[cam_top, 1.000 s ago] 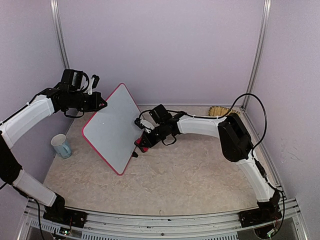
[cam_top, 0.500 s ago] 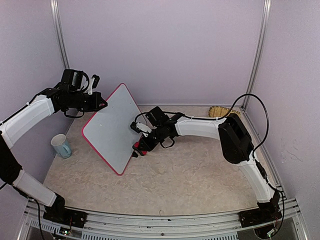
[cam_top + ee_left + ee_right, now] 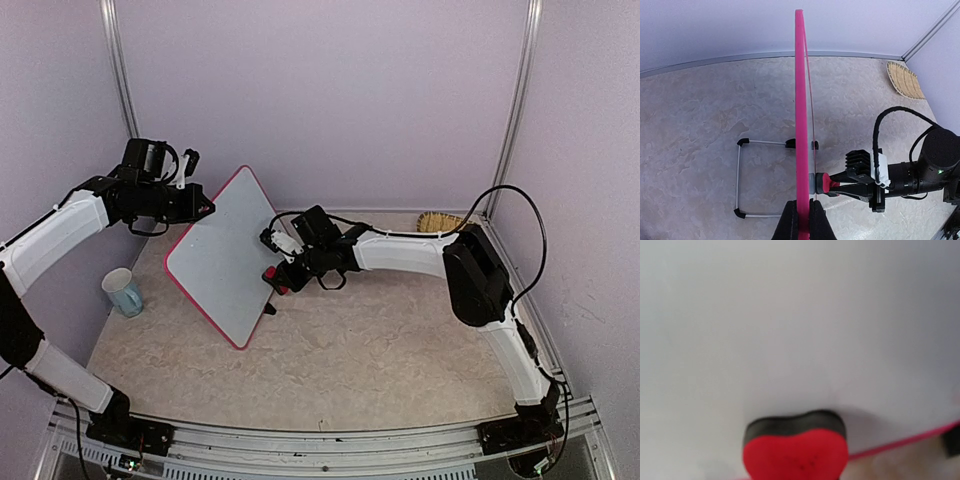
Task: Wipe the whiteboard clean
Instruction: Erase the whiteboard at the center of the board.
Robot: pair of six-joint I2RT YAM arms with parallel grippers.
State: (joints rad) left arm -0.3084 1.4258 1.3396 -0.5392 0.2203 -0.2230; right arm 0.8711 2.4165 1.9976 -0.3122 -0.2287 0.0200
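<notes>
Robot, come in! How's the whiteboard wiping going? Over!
Left gripper shut on whiteboard frame. Right gripper shut on red eraser, pressed against board face. Mug and brush sit well apart.

pale mug (image 3: 122,292) at left, woven straw piece (image 3: 440,222) back right corner

One whiteboard (image 3: 225,262). One wire stand (image 3: 738,177) behind it. One red, heart-shaped eraser (image 3: 796,454). One mug (image 3: 122,293). One straw-coloured thing (image 3: 440,222) in the far corner, perhaps a brush; it shows too small to be sure. Two grippers: left gripper (image 3: 207,210) and right gripper (image 3: 280,270). One table (image 3: 400,340).
</notes>
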